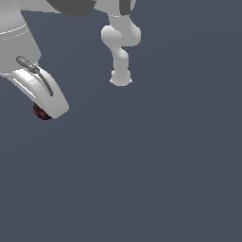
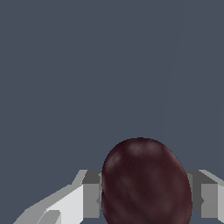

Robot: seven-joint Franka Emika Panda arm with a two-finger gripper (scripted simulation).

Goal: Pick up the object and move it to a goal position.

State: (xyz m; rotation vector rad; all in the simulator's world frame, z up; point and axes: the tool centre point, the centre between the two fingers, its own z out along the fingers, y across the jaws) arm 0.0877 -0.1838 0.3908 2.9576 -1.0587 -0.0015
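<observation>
The object (image 2: 146, 183) is a dark maroon-red ball that fills the space between my two white fingers in the wrist view. The left finger (image 2: 91, 199) and the right finger (image 2: 204, 199) press against its sides. My gripper (image 2: 146, 205) is shut on it. In the exterior view the gripper (image 1: 48, 109) is at the upper left. Only a small part of the ball (image 1: 40, 112) shows there, behind a curved white finger (image 1: 52, 94). I cannot tell how high the ball is above the floor.
A plain dark grey-blue floor (image 1: 151, 170) fills both views. White arm links (image 1: 120, 52) reach down from the top middle of the exterior view, to the right of the gripper. No goal marker shows.
</observation>
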